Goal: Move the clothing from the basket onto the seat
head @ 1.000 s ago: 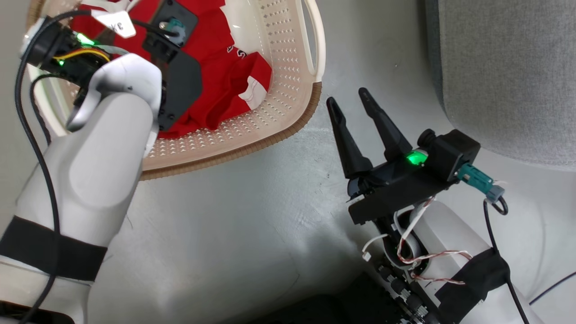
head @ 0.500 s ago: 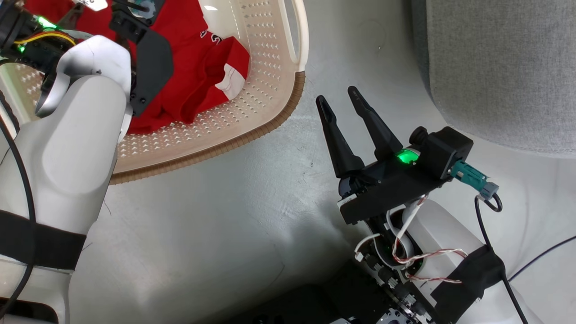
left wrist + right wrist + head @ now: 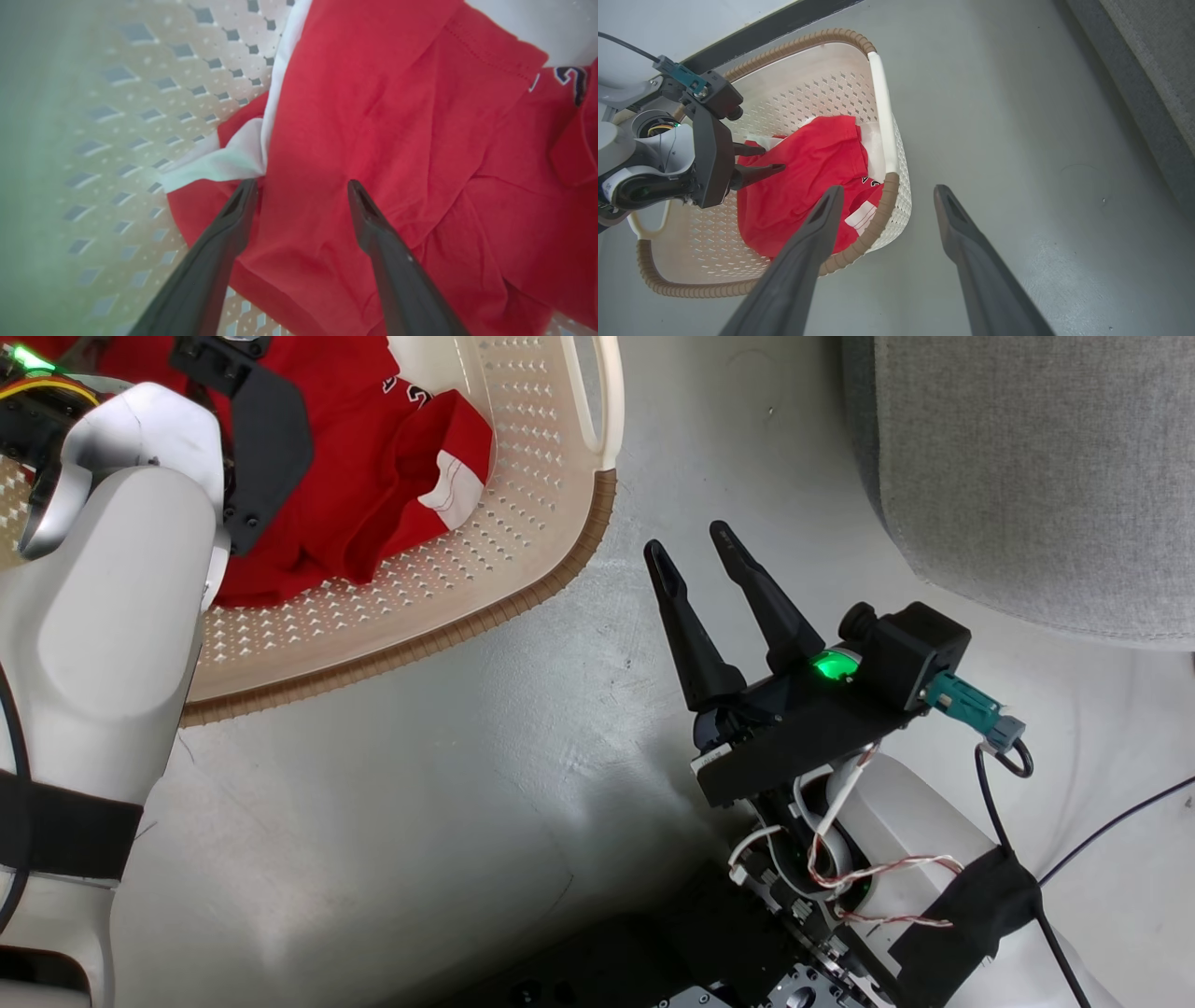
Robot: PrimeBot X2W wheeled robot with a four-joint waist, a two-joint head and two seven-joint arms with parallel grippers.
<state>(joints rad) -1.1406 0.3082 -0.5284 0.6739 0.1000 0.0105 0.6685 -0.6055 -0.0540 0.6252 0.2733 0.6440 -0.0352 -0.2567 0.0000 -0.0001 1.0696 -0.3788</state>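
Head camera's swung, everything slides left, and my left tool (image 3: pixel 301 186) has pushed deeper, fingers spread wide over the red clothing (image 3: pixel 397 116) in the basket (image 3: pixel 523 495). Right tool (image 3: pixel 688 543) released too, idle. Risk: a shallow close grabs one thin fold, which slips.

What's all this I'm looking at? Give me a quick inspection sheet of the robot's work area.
Surface: smooth grey floor.
Job's things: red clothing lies in the basket; no clothing on the visible part of the grey seat.
Clutter: nothing seen.
Grippers: left gripper open, fingertips at the clothing; right gripper open, over the floor beside the basket.
Cables: black cable and twisted wires by the right wrist.
Surroundings: dark skirting behind the basket.
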